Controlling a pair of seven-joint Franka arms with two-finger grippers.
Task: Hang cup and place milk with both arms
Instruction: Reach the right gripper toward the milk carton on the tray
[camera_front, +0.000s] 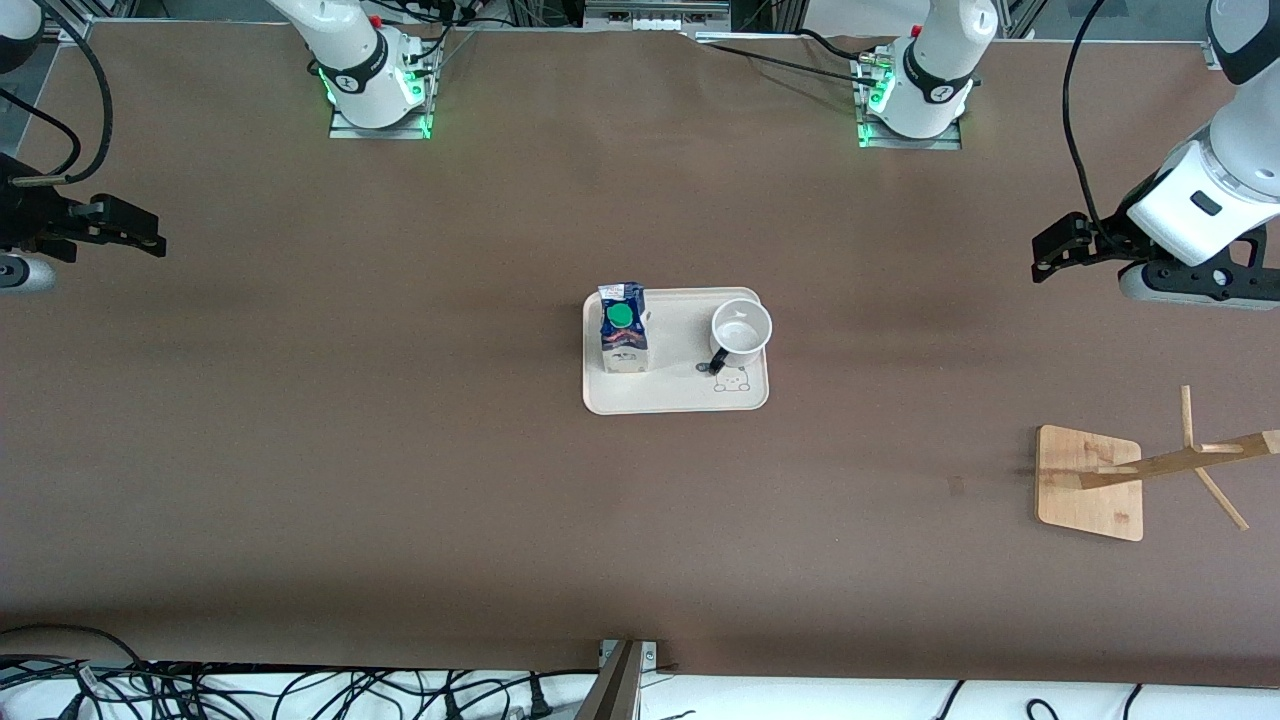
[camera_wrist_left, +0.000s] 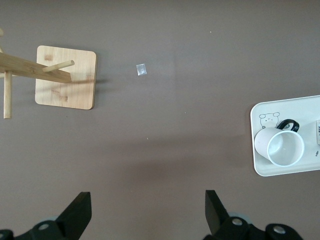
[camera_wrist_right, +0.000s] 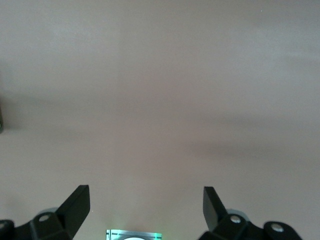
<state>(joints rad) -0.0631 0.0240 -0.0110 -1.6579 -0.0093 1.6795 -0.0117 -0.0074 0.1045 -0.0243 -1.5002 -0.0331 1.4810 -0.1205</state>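
The white cup (camera_front: 741, 328) stands upright on a cream tray (camera_front: 675, 395) at mid-table, its black handle toward the front camera. The blue and white milk (camera_front: 624, 330) with a green cap stands on the same tray, at the end toward the right arm. My left gripper (camera_front: 1048, 258) hangs open over the table's left-arm end, well apart from the tray. In the left wrist view the left gripper (camera_wrist_left: 147, 194) is empty, with the cup (camera_wrist_left: 280, 146) off to one side. My right gripper (camera_front: 150, 238) hangs open and empty over the right-arm end (camera_wrist_right: 146, 189).
A wooden cup rack (camera_front: 1090, 480) with angled pegs stands toward the left arm's end, nearer the front camera than the tray; the rack (camera_wrist_left: 67, 77) also shows in the left wrist view. A small tape scrap (camera_wrist_left: 141, 69) lies beside it. Cables run along the table's edges.
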